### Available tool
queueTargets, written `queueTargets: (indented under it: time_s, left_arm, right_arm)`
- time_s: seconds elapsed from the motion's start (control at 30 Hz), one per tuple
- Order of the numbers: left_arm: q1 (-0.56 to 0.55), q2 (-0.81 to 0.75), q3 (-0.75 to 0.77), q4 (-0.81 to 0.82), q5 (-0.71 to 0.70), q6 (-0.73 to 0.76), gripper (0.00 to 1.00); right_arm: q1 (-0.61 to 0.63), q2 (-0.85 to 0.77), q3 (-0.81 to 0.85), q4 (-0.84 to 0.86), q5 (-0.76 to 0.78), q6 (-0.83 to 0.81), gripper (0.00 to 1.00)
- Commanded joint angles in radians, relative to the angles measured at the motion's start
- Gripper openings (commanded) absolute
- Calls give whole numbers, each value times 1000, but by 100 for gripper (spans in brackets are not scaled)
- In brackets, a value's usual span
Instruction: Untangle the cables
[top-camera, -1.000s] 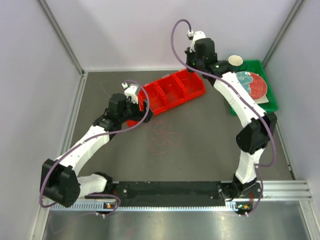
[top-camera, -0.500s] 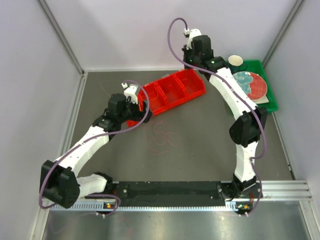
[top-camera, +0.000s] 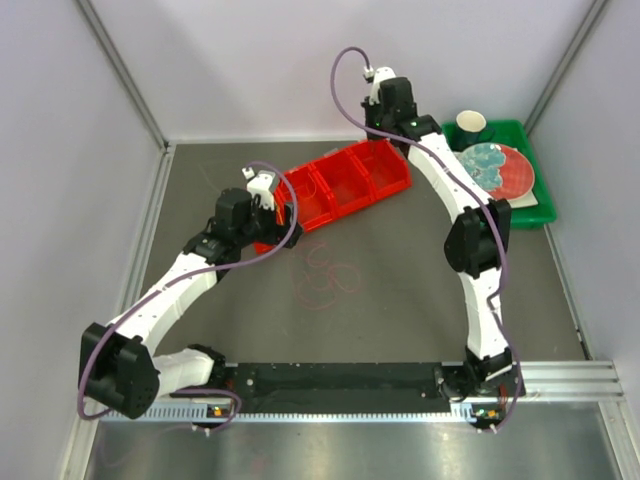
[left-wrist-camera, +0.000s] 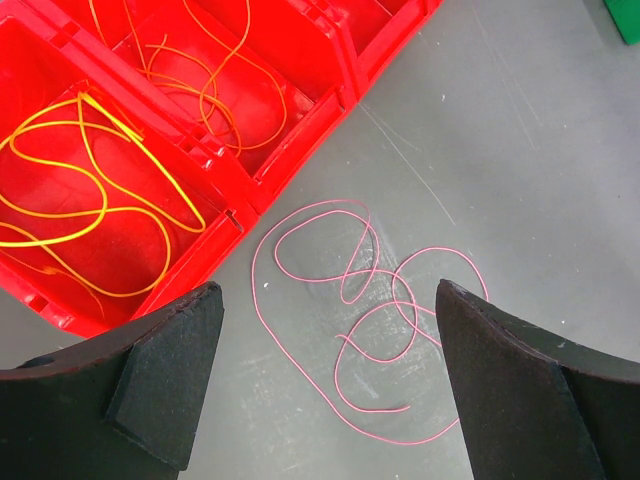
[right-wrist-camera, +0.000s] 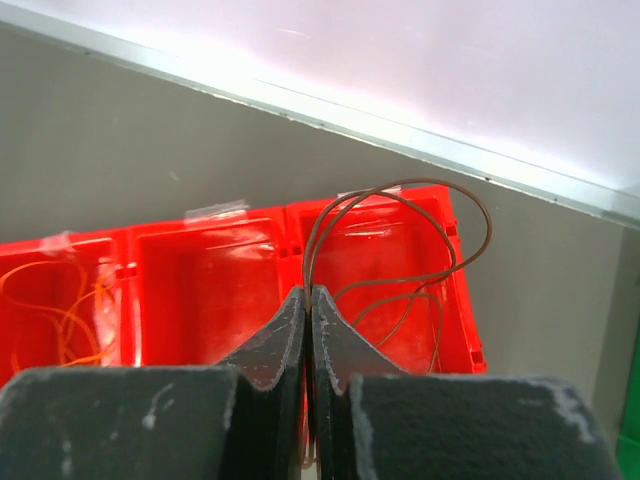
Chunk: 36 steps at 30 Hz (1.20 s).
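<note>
A thin pink cable (left-wrist-camera: 370, 300) lies in loose overlapping loops on the grey table, just in front of the red bin (left-wrist-camera: 300, 130). My left gripper (left-wrist-camera: 328, 292) hangs open above it, touching nothing. A yellow cable (left-wrist-camera: 100, 190) fills one bin compartment and an orange cable (left-wrist-camera: 215, 80) lies in the compartment beside it. My right gripper (right-wrist-camera: 309, 295) is shut on a dark brown cable (right-wrist-camera: 440, 250), whose loops hang over the bin's right-hand compartment (right-wrist-camera: 400, 300). In the top view the pink cable (top-camera: 325, 280) shows at the table's middle.
The red bin (top-camera: 340, 185) sits angled at the back centre. A green tray (top-camera: 520, 205) with a plate and a cup (top-camera: 470, 125) stands at the back right. Walls close the table on three sides.
The right arm has swung left and towards the back wall, over the bin's right end, gripper still shut. The left arm has stayed put.
</note>
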Motion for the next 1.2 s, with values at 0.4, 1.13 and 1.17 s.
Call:
queueTargets:
  time_s: [0.4,1.13,1.17]
  left_arm:
    - [5,-19,40,13,18,-2,91]
    - [3,-20,29,27,54,-20,90]
    - [3,-20,28,27,54,-20,90]
  right_arm:
    - [-64,181,74,96,-45,32,0]
    - [-67,231,-50,76,-81,120,0]
    - [-67,219,-79,91,-75,135,0]
